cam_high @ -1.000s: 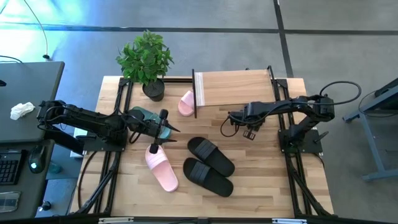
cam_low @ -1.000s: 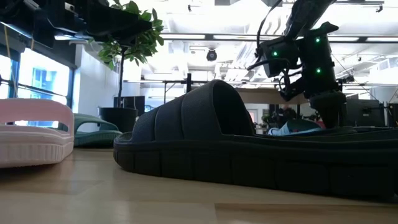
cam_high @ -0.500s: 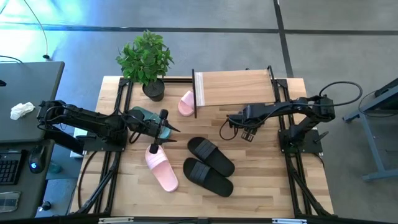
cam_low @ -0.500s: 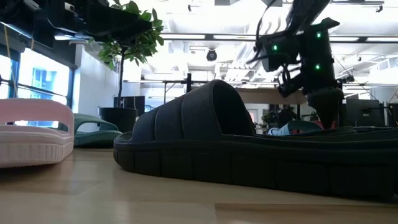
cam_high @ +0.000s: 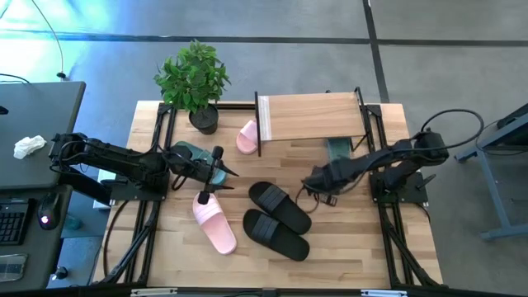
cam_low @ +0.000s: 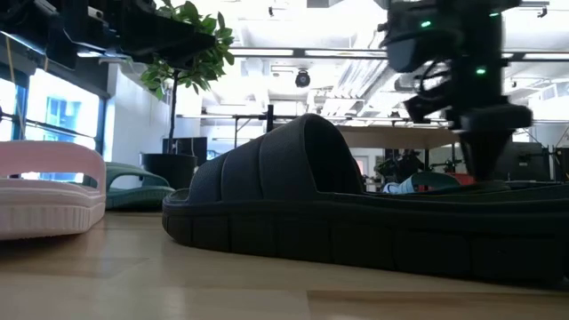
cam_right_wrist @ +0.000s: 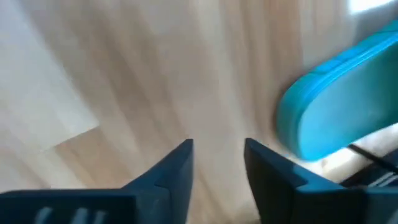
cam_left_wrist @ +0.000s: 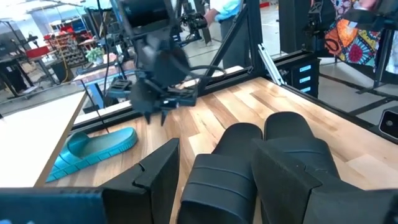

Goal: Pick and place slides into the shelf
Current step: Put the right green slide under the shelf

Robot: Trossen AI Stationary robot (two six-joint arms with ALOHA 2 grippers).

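The shelf (cam_high: 309, 115) stands at the table's far edge. One teal slide (cam_high: 338, 148) lies on the table at the shelf's near edge, and another teal slide (cam_high: 186, 153) lies beside my left arm. A pink slide (cam_high: 247, 136) lies at the shelf's left end, a second pink slide (cam_high: 214, 223) near the front left. Two black slides (cam_high: 279, 205) (cam_high: 276, 235) lie side by side mid-table. My right gripper (cam_high: 323, 191) hangs open, pointing down, between the black slides and the teal slide (cam_right_wrist: 336, 106). My left gripper (cam_high: 231, 171) waits open, level, above the table, facing the black slides (cam_left_wrist: 292, 143).
A potted plant (cam_high: 195, 82) stands at the far left corner beside the shelf. Black frame rails (cam_high: 157, 165) run along both side edges of the table. Bare wood lies at the table's near right (cam_high: 355, 239).
My right gripper has swung away from the shelf's near edge toward the table's near edge, staying above the table, and has rolled a little. The teal slide it was covering now shows on the table by the shelf.
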